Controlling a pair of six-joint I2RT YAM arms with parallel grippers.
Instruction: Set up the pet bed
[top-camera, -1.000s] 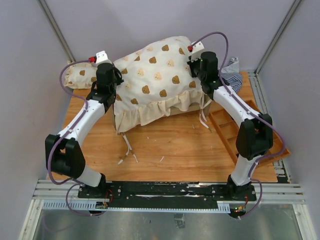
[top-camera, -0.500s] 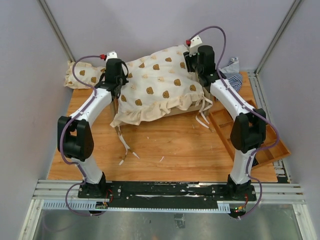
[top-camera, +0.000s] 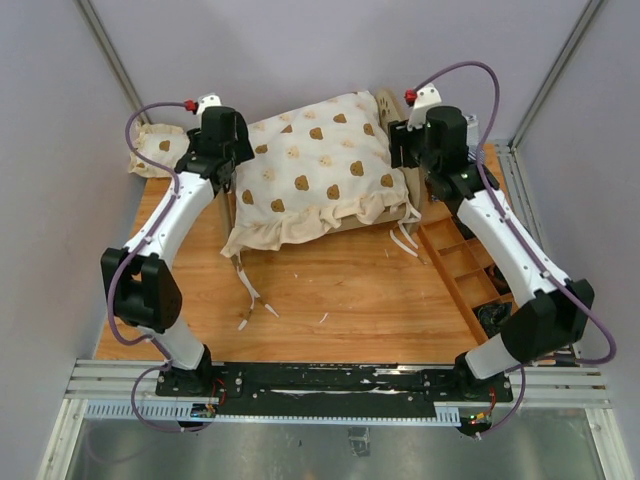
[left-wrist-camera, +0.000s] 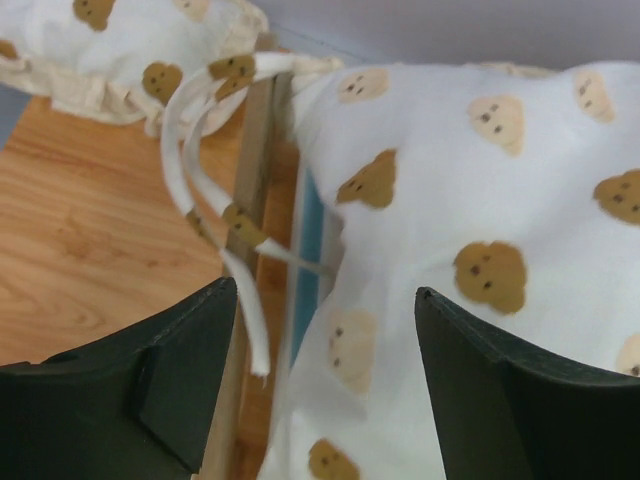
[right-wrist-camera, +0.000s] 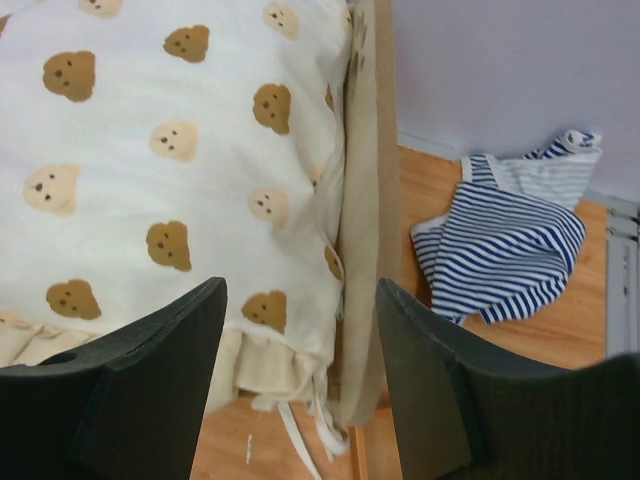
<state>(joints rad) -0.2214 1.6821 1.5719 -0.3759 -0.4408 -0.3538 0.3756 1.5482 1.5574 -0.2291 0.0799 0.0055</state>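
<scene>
The pet bed (top-camera: 384, 104) stands at the back of the table, almost wholly covered by a big cream bear-print cushion (top-camera: 315, 170). Only its rounded wooden end board (right-wrist-camera: 365, 200) and a side rail (left-wrist-camera: 256, 150) with a strip of blue fabric (left-wrist-camera: 308, 240) show. My left gripper (top-camera: 224, 178) hangs open over the cushion's left edge, holding nothing (left-wrist-camera: 327, 290). At the bed's right end, my right gripper (top-camera: 403, 160) is open too, its fingers astride the cushion's corner and the end board without touching them (right-wrist-camera: 300, 285).
A smaller bear-print cushion (top-camera: 155, 150) lies at the back left. White tie ribbons (top-camera: 250, 290) trail onto the wooden tabletop. A compartmented wooden tray (top-camera: 455, 265) sits on the right, and a crumpled blue-striped cloth (right-wrist-camera: 510, 235) lies behind the end board.
Both grippers have opened and let go of the big cushion, which has settled onto the bed. The right arm has swung outward to the right, and the left gripper has drawn back a little.
</scene>
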